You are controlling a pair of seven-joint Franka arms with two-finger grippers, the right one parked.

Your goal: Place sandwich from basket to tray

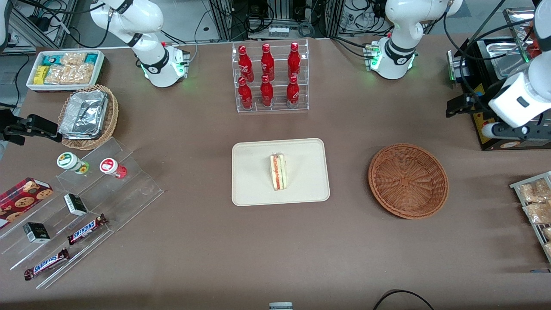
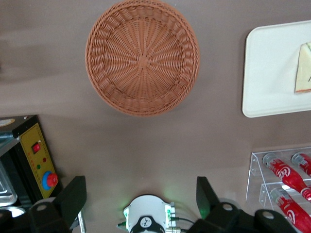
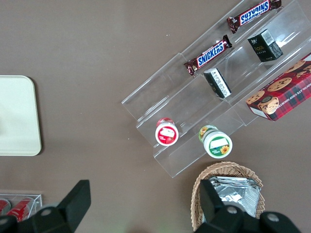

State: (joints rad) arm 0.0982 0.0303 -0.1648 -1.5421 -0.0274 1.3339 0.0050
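The sandwich (image 1: 278, 171) (image 2: 303, 68), a pale wedge with red and green filling, lies near the middle of the cream tray (image 1: 254, 172) (image 2: 272, 73). The reddish-brown woven basket (image 1: 407, 181) (image 2: 142, 57) stands beside the tray, toward the working arm's end of the table, and holds nothing. My left gripper (image 1: 457, 106) (image 2: 140, 194) hangs well above the table, farther from the front camera than the basket and close to a black control box. It is open, fingers (image 2: 73, 199) wide apart with nothing between them.
A black control box (image 1: 495, 129) (image 2: 36, 160) with a red button sits by the gripper. A clear rack of red cola bottles (image 1: 270, 77) (image 2: 286, 179) stands farther back than the tray. A wire rack of snack bags (image 1: 536, 206) sits at the working arm's table edge.
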